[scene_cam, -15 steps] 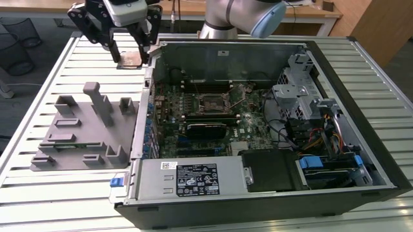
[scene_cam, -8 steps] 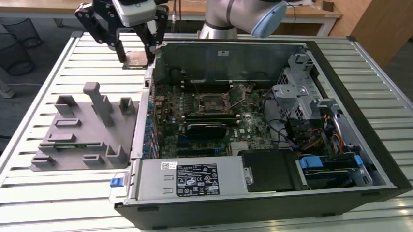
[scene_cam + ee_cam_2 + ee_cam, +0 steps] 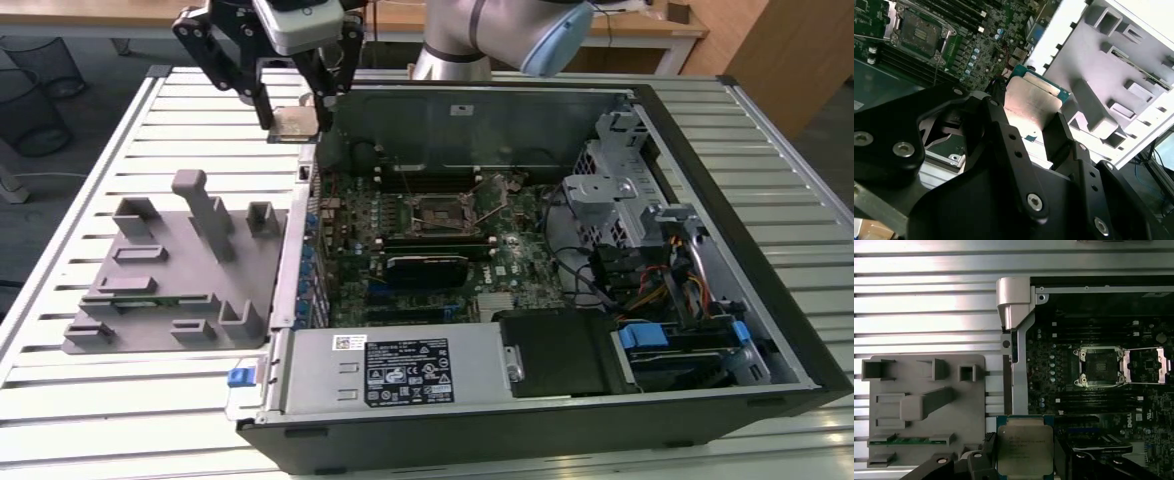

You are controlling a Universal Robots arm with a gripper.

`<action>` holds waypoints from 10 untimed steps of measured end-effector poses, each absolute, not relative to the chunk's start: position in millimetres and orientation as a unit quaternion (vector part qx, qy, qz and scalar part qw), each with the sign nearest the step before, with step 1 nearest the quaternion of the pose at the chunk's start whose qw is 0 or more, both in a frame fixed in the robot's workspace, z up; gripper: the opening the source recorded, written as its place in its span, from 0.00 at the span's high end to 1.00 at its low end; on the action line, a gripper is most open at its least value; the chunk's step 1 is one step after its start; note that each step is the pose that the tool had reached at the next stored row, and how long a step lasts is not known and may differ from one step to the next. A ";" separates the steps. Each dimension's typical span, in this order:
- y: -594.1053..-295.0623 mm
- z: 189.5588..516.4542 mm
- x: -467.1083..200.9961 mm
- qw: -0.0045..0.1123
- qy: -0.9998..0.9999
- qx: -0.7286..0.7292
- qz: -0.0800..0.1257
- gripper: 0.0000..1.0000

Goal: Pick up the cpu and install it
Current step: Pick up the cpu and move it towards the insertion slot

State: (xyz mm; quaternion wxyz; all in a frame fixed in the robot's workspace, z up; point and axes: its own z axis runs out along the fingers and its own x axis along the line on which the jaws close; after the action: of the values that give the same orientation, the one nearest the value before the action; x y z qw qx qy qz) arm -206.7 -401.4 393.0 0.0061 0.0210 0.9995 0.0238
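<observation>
Currently the jaws clamp the cpu [image 3: 1025,450] by two opposite edges, lid upward and level. It hangs over the case wall [image 3: 1021,345], between tray [image 3: 974,390] and open socket [image 3: 1099,366]. The edge grip probably keeps its underside untouched.

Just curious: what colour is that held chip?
Silver-grey metal top, green edge; the cpu shows best in the first wrist view.

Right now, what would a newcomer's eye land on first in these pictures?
The gripper hangs over the edge of the open case, on the exterior view's left, shut on the shiny cpu. Inside the case, the open socket sits mid-board. A grey tray with upright blocks lies beside the case, on the exterior view's left.
</observation>
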 end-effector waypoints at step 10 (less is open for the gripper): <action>-401.4 393.0 -193.0 0.006 0.999 0.021 0.024 0.46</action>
State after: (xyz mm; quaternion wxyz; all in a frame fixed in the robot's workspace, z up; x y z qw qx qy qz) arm -193.0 -401.4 393.0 0.0061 0.0211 0.9995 0.0238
